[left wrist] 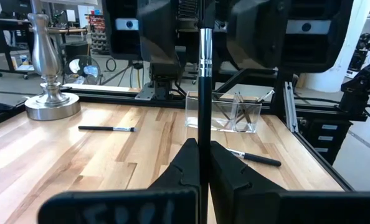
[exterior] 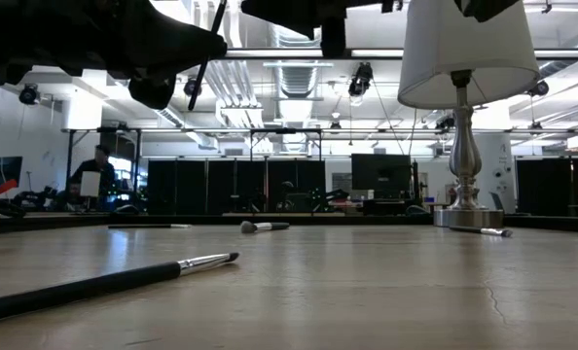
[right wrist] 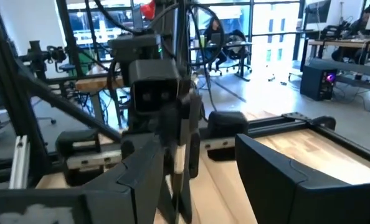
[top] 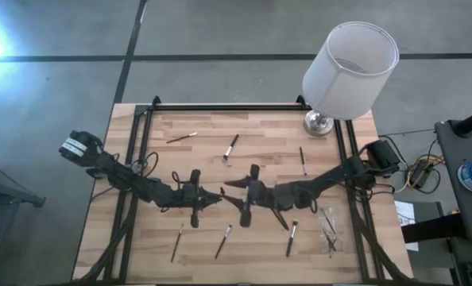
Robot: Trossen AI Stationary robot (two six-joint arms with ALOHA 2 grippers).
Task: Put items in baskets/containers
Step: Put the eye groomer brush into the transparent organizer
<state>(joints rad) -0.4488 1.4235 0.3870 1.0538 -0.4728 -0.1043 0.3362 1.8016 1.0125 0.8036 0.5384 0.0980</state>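
The left pincer (left wrist: 199, 163), over the middle of the table, clamps a light, stiff, slippery brush (left wrist: 203, 93) mid-handle; the right pincer (top: 234, 197) gapes empty.

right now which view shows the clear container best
Left wrist view: the clear container stands on the table with brushes inside. The high view shows it only faintly near the right edge. The low and right wrist views don't show it.
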